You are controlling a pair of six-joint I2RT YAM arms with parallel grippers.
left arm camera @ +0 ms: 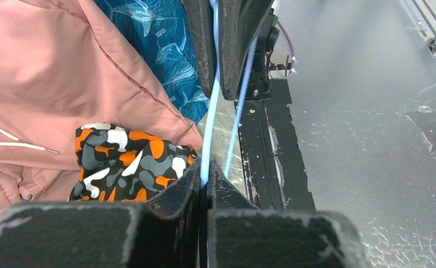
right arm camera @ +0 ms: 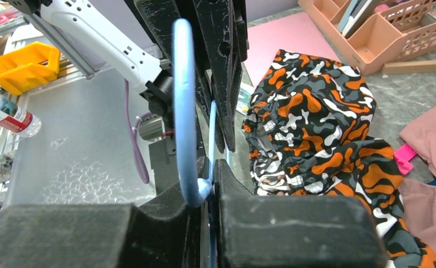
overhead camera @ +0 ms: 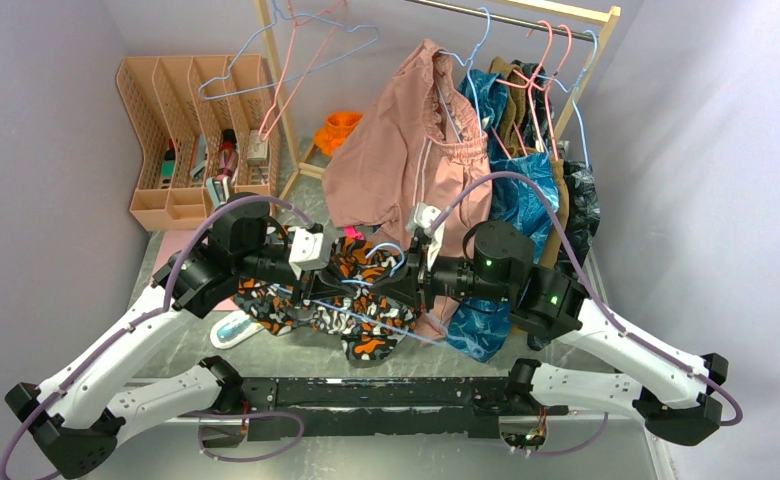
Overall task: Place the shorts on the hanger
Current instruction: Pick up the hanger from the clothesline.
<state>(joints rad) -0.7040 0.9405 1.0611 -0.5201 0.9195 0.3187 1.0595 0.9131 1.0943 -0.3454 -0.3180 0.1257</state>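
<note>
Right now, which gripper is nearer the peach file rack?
Left. In the top view, the left gripper is below-right of the file rack; the right gripper faces it, further right.

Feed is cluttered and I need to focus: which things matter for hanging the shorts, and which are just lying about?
Job: shorts, blue hanger, left gripper, right gripper.
Lying about: pink garment, blue print garment, pink organizer, water bottle.

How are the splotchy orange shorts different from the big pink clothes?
The shorts are covered in orange, black, white and grey blotches; the pink garment is one plain colour. The shorts lie bunched up on the table; the pink garment hangs down from the clothes rail. In the top view the shorts look smaller than the pink garment. Both are soft, wrinkly cloth.
</note>
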